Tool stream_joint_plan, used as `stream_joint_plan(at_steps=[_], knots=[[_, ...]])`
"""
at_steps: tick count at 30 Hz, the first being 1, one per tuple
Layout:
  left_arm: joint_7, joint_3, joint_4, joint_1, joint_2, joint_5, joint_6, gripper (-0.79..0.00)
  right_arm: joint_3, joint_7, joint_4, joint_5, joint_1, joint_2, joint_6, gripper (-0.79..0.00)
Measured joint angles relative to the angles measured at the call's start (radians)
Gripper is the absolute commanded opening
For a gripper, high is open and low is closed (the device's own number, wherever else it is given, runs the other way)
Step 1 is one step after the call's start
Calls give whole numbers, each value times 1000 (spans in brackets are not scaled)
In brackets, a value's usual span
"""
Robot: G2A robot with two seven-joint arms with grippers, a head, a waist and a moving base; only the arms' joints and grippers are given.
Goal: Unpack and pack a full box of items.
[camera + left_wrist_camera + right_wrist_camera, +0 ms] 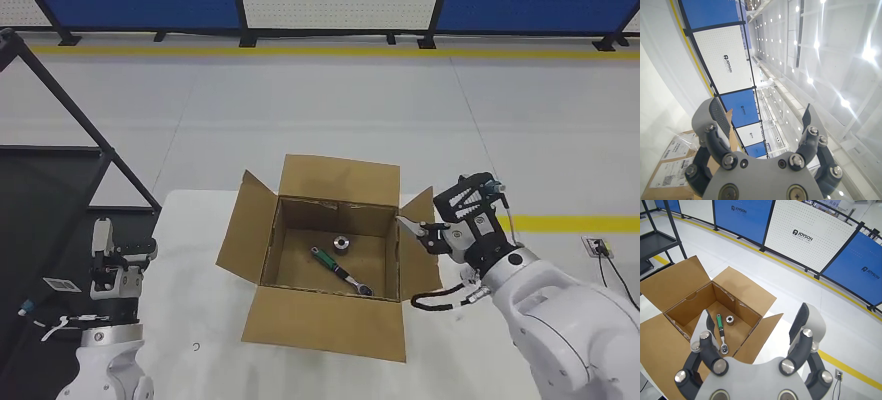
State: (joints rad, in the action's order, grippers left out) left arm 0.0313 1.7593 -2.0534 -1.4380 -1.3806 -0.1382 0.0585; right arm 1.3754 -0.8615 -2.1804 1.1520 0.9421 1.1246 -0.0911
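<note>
From top, finds ratchet wrench [340,270] and socket [342,243] inside open box [325,325] at mid-tabletop, wrench diagonal, head toward nearer right gripper [418,233]; from left wrist, shows left gripper [761,111] released, empty; from right wrist, confirms right gripper released too.

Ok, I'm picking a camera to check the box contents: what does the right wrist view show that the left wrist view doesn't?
Right wrist: a ratchet and a metal ring inside the open box, past the open right pincer. Left wrist: ceiling lights, labelled cardboard, the open left pincer. Both: blue and white panels.
</note>
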Motion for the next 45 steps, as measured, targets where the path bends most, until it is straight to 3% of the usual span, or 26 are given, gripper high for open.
stream_joint_plan(at_steps=[13,20,30,36,45], knots=[[-12,-2,-2,0,1,11,-12,0,-40,35,12,-1,1,3,-22,0],[-26,-2,5,2,4,27,-11,0,-213,-53,133,-6,-178,27,-65,0],[-11,11,11,-9,5,5,-5,0,-482,-153,425,-72,-454,99,-10,0],[-9,10,11,-8,5,0,-6,0,-542,-194,552,-143,-507,129,20,0],[-9,10,11,-8,5,0,-6,0,-545,-204,555,-146,-509,129,12,0]])
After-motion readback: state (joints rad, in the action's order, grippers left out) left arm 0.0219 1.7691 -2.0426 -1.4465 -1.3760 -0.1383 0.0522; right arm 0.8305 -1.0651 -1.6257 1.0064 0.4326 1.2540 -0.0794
